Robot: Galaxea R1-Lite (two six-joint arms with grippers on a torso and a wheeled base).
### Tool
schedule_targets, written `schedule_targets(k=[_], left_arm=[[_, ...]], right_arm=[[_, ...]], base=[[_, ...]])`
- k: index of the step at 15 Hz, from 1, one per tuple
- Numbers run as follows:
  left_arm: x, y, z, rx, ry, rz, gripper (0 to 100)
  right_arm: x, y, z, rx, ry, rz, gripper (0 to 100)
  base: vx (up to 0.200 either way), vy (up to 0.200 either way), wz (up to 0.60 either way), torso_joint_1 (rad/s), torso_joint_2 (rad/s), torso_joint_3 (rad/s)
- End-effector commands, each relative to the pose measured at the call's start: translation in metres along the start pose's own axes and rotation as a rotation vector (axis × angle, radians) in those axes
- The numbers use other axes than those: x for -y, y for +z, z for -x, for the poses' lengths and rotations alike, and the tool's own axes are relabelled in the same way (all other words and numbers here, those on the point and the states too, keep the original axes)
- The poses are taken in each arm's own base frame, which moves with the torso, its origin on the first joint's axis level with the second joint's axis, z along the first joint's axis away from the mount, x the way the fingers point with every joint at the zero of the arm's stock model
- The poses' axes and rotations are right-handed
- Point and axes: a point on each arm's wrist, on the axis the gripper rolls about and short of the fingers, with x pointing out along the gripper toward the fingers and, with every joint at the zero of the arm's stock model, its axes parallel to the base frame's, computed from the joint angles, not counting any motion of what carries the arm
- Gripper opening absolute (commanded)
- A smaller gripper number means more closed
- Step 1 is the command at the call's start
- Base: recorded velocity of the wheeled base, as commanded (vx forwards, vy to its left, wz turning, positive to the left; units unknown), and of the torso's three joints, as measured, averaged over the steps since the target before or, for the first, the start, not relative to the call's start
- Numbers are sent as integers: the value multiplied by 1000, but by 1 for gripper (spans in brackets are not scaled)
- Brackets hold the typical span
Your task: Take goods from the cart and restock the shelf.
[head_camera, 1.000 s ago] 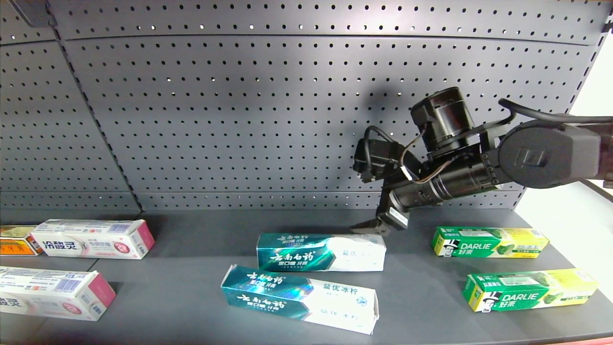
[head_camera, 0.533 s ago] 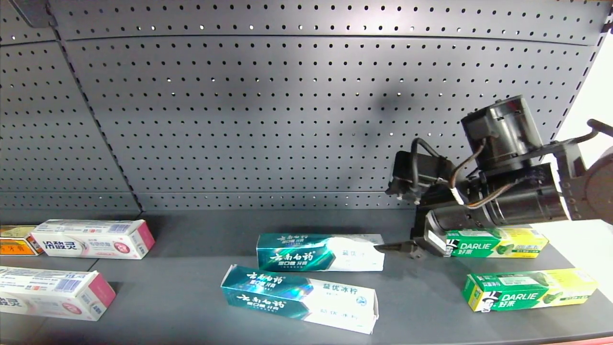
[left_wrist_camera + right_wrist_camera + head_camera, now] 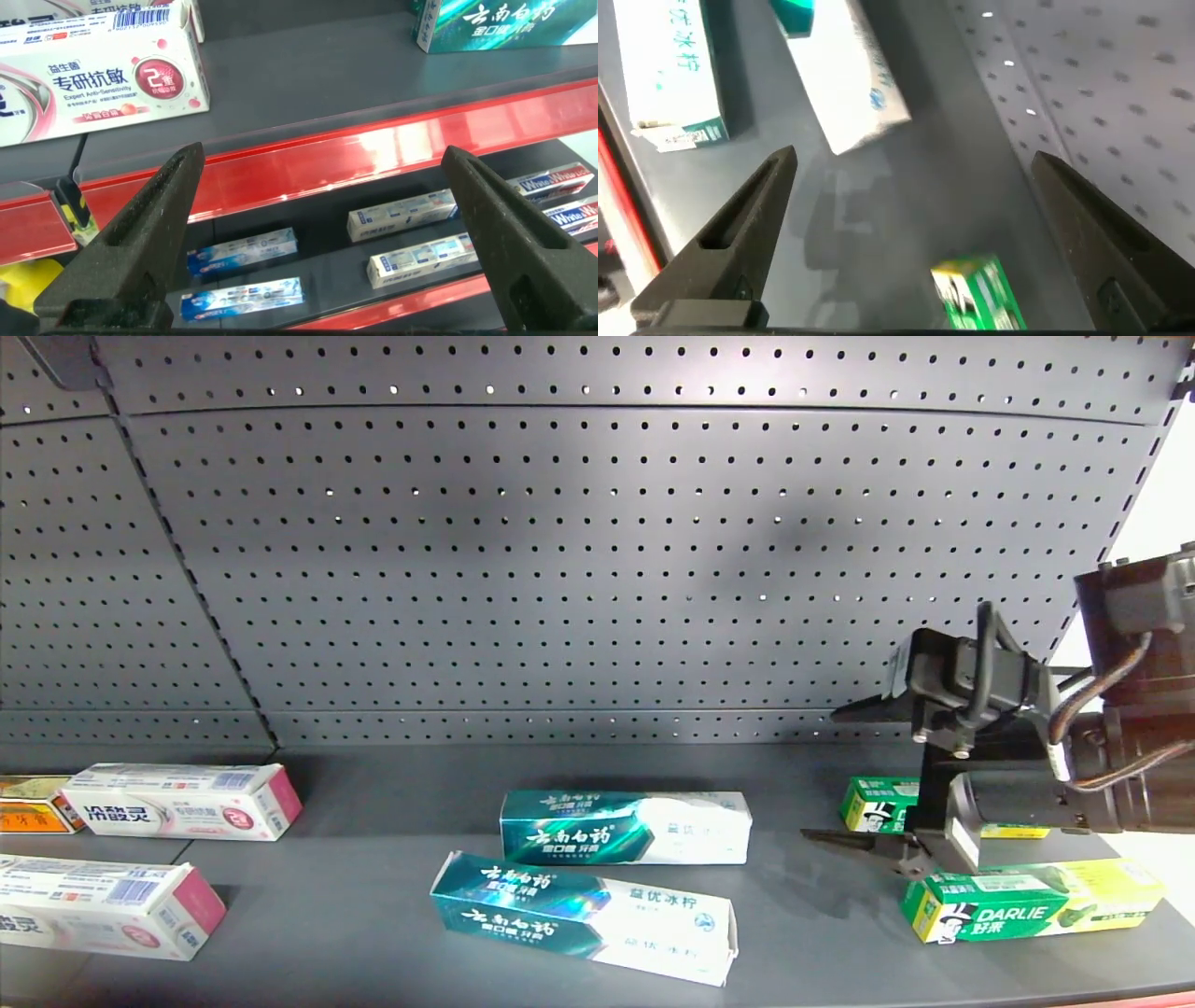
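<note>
Right now my right gripper (image 3: 845, 775) hangs spread wide with nothing in it, one finger above the other, low over the right part of the shelf (image 3: 373, 896). It sits just in front of the far green box (image 3: 873, 805), beside the near green box (image 3: 1032, 899), and apart from the far teal box (image 3: 625, 828) to its left. My left gripper (image 3: 318, 229) is likewise wide open and empty, held below the shelf's red front strip (image 3: 374, 149), over a lower shelf (image 3: 327, 271).

No box is in hand; the goods all lie flat. I judge these toothpaste boxes light and stiff along their length, but they are thin card that dents under a hard squeeze, and the glossy print may slip. I'd take one across its narrow width near the middle. The near teal box (image 3: 583, 917) lies skewed and its right end flap looks slightly sprung, so I'd keep off the ends.

The shelf carries two teal boxes in the middle, two green on the right, and two pink boxes (image 3: 182, 801) and an orange box (image 3: 28, 805) on the left. The lower shelf holds several white-and-blue boxes (image 3: 411, 213) lying flat.
</note>
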Motion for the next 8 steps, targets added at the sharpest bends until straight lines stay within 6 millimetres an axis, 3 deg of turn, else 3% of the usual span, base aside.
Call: schedule_targets(k=[1,5,8], left_arm=[[0,0,0,-1,0,0,100],[0,0,0,-1,0,0,100],[0,0,0,-1,-2,0,100]], right_arm=[[1,-13,26,28,-74,-21,100],[-12,-37,59,44,-136,-72,100],[-11,-36,76,88,-212,-87,100]], base=[[0,0,0,0,0,0],[0,0,0,0,0,0],[0,0,0,0,0,0]])
